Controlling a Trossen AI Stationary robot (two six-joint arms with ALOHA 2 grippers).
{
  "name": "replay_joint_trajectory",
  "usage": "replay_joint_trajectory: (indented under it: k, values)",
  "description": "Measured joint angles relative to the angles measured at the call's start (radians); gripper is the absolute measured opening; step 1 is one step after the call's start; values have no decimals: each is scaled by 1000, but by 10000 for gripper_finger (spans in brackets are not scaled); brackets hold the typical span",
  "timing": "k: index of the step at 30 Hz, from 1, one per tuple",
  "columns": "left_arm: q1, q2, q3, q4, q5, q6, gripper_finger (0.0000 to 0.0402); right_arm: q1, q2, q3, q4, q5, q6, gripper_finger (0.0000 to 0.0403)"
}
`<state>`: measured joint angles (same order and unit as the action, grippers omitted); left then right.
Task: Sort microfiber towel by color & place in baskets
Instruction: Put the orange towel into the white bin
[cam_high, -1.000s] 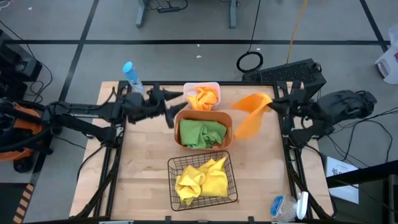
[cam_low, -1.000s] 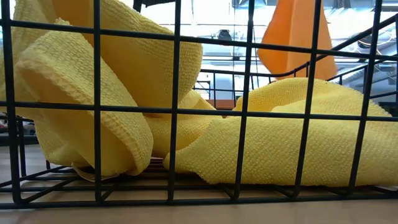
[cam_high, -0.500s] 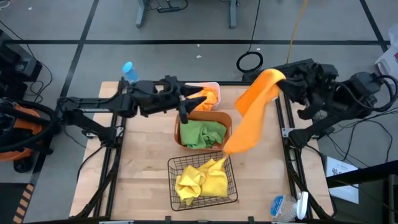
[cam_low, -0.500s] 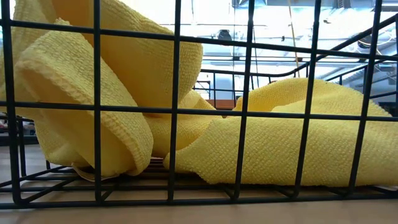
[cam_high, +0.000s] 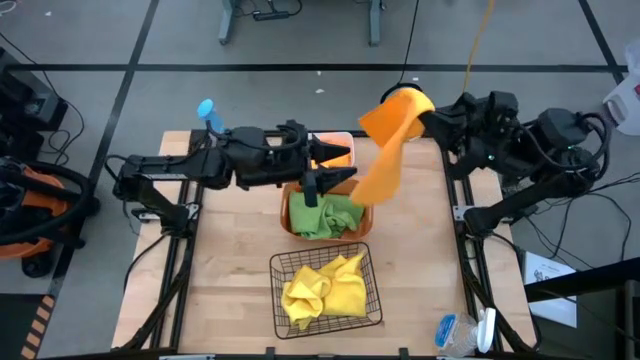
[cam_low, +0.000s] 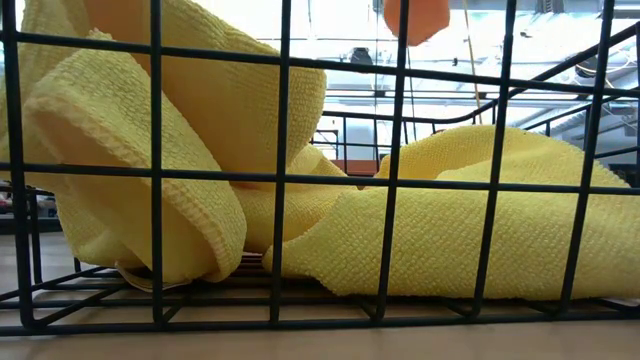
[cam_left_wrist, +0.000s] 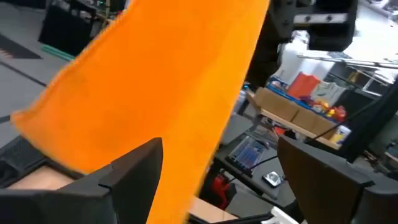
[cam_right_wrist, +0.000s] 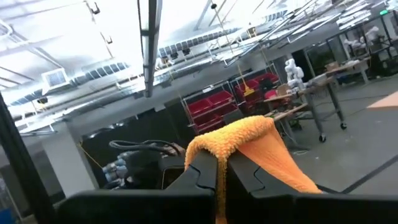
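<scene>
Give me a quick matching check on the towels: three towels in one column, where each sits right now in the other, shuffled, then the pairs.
Towels:
1. yellow towels
2. green towels
3. hanging orange towel

Places:
A. held up by the right hand
B. in the wire-mesh basket
C. in the orange-brown tub

Pairs: 1-B, 2-C, 3-A

An orange towel (cam_high: 385, 150) hangs in the air from my right gripper (cam_high: 424, 112), pinched by one bunched corner, draping down over the far right part of the table toward my left gripper (cam_high: 345, 165), whose fingers stand apart short of its lower edge; a second orange towel (cam_high: 335, 154) lies crumpled in the white bin (cam_high: 345, 136); green towels (cam_high: 325, 215) fill the orange-brown tub (cam_high: 287, 213); yellow towels (cam_high: 322, 285) sit heaped in the black wire basket (cam_high: 372, 295), nearest the table's front edge.
</scene>
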<state>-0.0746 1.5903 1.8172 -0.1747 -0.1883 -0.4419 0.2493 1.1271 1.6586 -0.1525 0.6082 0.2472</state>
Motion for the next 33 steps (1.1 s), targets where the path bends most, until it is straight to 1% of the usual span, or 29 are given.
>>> replay_joint_trajectory:
  k: [6, 9, 11, 13, 15, 17, 19, 22, 25, 28, 29, 30, 33]
  values:
    - [-7, 57, 1, 13, -102, -55, 324, -48, -19, 3, 6, -116, 11, 0]
    - [-7, 89, 1, 55, -129, -70, 324, -69, -22, 3, -1, -168, 32, 0]
    - [-6, 116, 1, 97, -129, -74, 324, -84, -24, 3, -10, -197, 32, 0]
    - [-2, 147, 1, 155, -98, -57, 324, -100, -24, 3, -22, -214, 31, 0]
    - [6, 175, 0, 230, -27, -30, 322, -121, -24, 3, -41, -219, 29, 0]
    - [18, 196, 0, 280, 19, -22, 312, -148, -23, 3, -68, -219, 25, 0]
    - [36, 213, 1, 300, 59, -24, 286, -176, -20, 3, -86, -219, 21, 0]
    - [63, 238, 0, 297, 102, -23, 222, -222, -11, 3, -92, -227, 17, 0]
    - [97, 250, 0, 319, 150, -24, 137, -269, 4, 3, -88, -282, 0, 0]
    - [134, 249, 0, 326, 154, -24, 43, -310, 28, 3, -89, -347, -1, 0]
    - [148, 249, 0, 326, 154, -24, 23, -321, 39, 3, -90, -358, -1, 0]
    - [161, 249, 0, 325, 154, -24, 14, -330, 48, 3, -90, -369, -1, 0]
    - [200, 248, 0, 321, 154, -24, 16, -357, 73, 3, -91, -376, -2, 0]
